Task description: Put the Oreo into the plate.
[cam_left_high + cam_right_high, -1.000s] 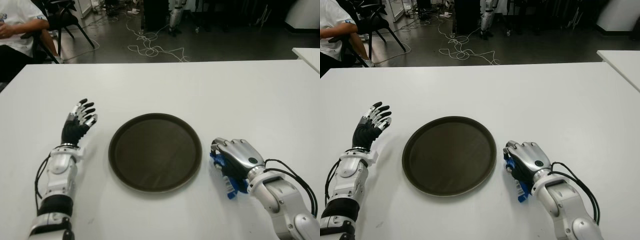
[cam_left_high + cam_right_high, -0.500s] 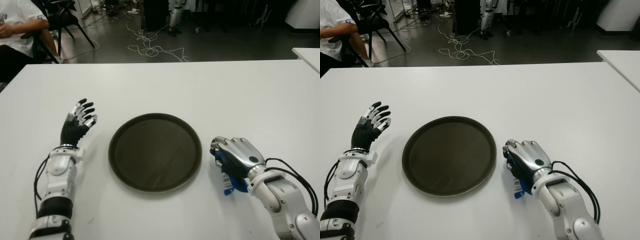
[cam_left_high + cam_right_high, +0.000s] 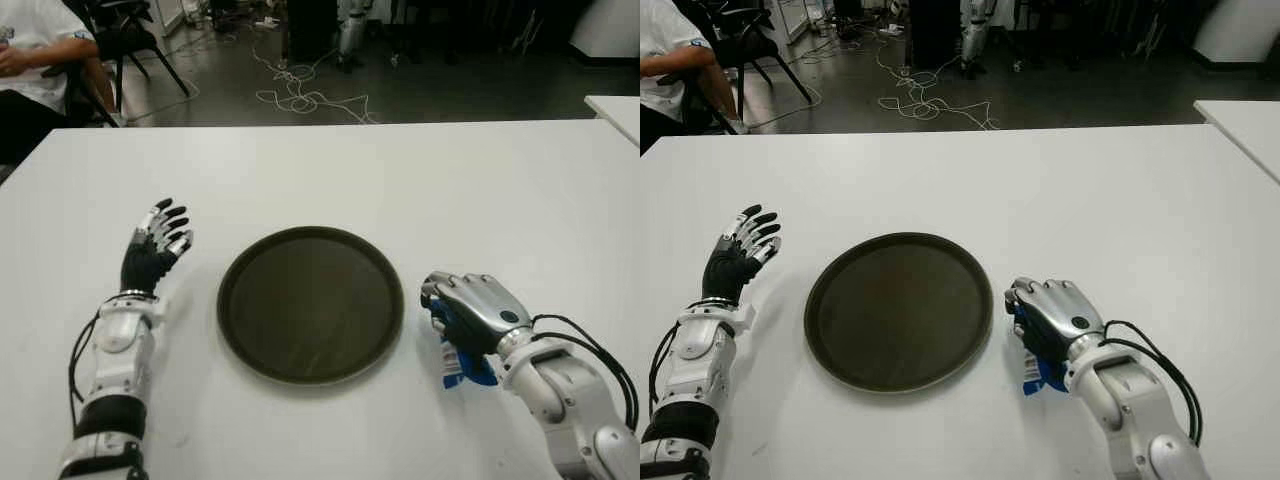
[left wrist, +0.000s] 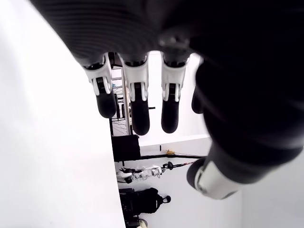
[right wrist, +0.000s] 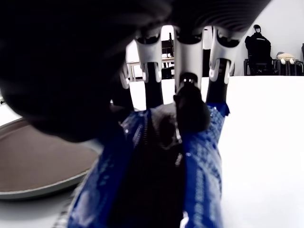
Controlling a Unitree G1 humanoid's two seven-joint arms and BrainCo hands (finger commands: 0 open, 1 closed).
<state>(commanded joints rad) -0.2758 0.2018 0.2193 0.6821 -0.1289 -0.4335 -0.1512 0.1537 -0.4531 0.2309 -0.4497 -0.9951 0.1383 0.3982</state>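
A round dark plate [image 3: 246, 322] lies in the middle of the white table [image 3: 330, 170]. Just right of its rim, my right hand [image 3: 468, 311] is curled over the blue Oreo packet [image 3: 457, 366]. In the right wrist view the packet [image 5: 201, 156] sits between thumb and fingers, with a fingertip [image 5: 191, 110] pressing on its top. Only the packet's near end sticks out from under the palm in the eye views. My left hand [image 3: 155, 246] shows left of the plate, with its fingers [image 4: 137, 107] spread and nothing in them.
A seated person [image 3: 35, 55] and chairs are beyond the table's far left corner. Cables [image 3: 305, 98] lie on the dark floor behind. The corner of another white table [image 3: 615, 108] shows at the right edge.
My right hand has closed tighter on the packet and drawn it in under the palm; less blue shows beside the fingers. The left hand has barely moved.
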